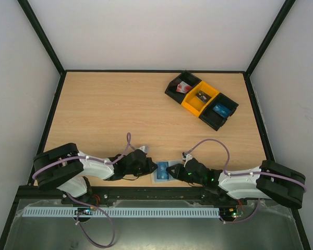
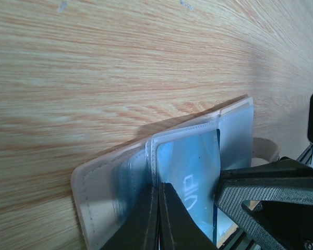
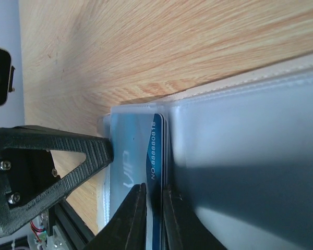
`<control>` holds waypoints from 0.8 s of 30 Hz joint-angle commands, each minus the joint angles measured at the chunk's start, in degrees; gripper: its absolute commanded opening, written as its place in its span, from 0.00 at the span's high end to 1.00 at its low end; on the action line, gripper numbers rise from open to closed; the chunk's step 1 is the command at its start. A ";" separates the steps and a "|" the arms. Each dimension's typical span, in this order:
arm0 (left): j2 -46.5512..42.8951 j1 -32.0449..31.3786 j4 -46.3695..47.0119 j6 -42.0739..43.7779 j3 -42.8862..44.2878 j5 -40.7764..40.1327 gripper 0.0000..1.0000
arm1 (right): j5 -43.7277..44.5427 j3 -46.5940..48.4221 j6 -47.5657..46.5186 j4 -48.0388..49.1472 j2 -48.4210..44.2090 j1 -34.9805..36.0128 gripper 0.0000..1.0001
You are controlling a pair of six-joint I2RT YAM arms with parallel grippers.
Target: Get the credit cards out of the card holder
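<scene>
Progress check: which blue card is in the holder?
The credit card at the near edge, inside the card holder; the other card lies in the rightmost black bin.

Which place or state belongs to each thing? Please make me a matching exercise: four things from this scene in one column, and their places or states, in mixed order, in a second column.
Things
1. holder
2. yellow bin
3. red-and-white item
4. left hand

Places or states
A. between two black bins
B. shut on the holder
C. in the leftmost bin
D. translucent, with a card inside

Pairs: 1-D, 2-A, 3-C, 4-B
</scene>
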 commanded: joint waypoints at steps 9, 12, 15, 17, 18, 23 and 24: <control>4.35 -1.89 2.82 -3.38 -3.23 0.49 0.97 | 2.56 -3.29 1.42 2.31 -2.64 0.26 0.96; 4.16 -1.89 2.94 -3.53 -3.61 0.07 0.97 | 2.74 -3.37 0.61 2.07 -2.38 0.27 0.98; 3.05 -1.89 1.86 -3.01 -3.94 -0.96 0.97 | 3.27 -3.62 -0.07 0.43 -3.00 0.24 0.98; 1.93 -1.85 1.18 -2.82 -4.43 -1.71 0.97 | 4.55 -4.32 -0.41 -1.21 -4.82 0.30 0.98; 1.48 -1.84 1.21 -2.77 -4.77 -1.98 0.97 | 5.01 -4.84 -0.48 -1.54 -5.87 0.26 0.98; 1.24 -1.33 1.32 -1.86 -6.09 -2.33 0.94 | 6.41 -4.97 -2.15 -8.46 -13.27 0.24 0.98; 1.46 -1.20 1.42 -1.71 -6.32 -2.44 0.94 | 6.80 -4.97 -2.21 -10.09 -14.90 0.22 0.98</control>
